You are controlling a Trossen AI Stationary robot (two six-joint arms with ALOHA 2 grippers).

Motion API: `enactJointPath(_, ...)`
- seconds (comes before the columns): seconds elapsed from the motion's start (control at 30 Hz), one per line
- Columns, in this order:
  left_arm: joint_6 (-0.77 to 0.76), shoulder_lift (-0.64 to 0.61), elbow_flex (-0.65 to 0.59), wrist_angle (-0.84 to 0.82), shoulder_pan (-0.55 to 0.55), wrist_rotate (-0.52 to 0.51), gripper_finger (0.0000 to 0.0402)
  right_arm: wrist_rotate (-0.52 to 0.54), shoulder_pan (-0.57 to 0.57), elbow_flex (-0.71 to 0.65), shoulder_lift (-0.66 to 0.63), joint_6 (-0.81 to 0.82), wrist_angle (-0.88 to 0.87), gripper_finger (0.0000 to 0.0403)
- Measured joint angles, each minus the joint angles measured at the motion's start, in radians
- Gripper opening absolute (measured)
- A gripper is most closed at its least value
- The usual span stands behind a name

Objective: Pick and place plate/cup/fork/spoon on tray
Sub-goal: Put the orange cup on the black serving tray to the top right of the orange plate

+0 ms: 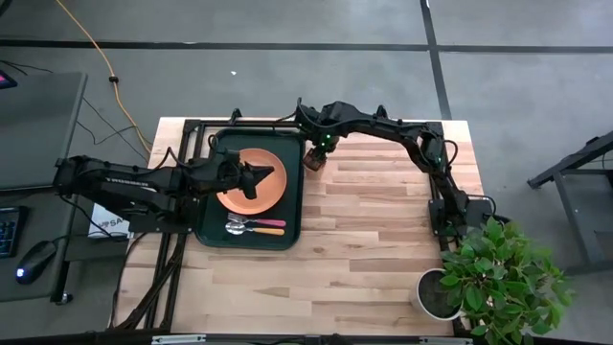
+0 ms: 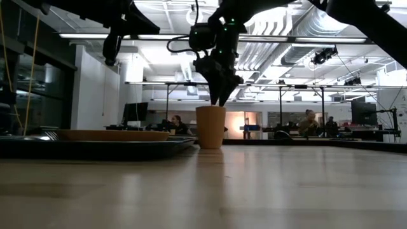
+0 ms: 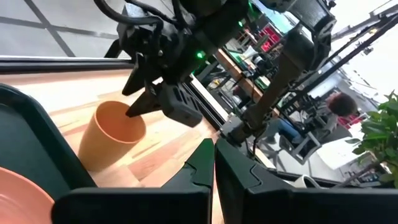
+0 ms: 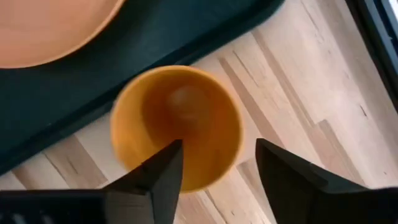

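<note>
Table: pale wood planks, visible grain. Cup: matt orange plastic, smooth. Tray: dark green, smooth. Spoon: shiny metal bowl.

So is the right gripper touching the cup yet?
Apart. The low view shows the right gripper hanging above the cup, its tips down level with the rim; fingers open.

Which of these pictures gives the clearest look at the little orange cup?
The right wrist view: it looks straight down into the cup, upright on the wood beside the tray. The low view shows its side under the right pincer. The left wrist view shows it slanted; the high view barely shows it.
</note>
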Motion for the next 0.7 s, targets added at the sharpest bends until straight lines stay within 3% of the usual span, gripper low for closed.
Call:
enactJointPath(0.4, 0.01, -0.006, 0.02, -0.03, 0.0, 0.066, 0.0, -0.045, -0.055, 0.001, -0.014, -0.009, 0.002, 0.0204)
enactJointPath(0.53, 0.081, 0.017, 0.099, -0.173, 0.033, 0.079, 0.0, -0.057, -0.069, 0.001, -0.082, -0.051, 0.028, 0.0204)
enactJointPath(0.7, 0.243, 0.104, 0.265, -0.326, 0.137, 0.081, 0.0, 0.01, -0.095, 0.002, -0.19, -0.087, 0.078, 0.0204)
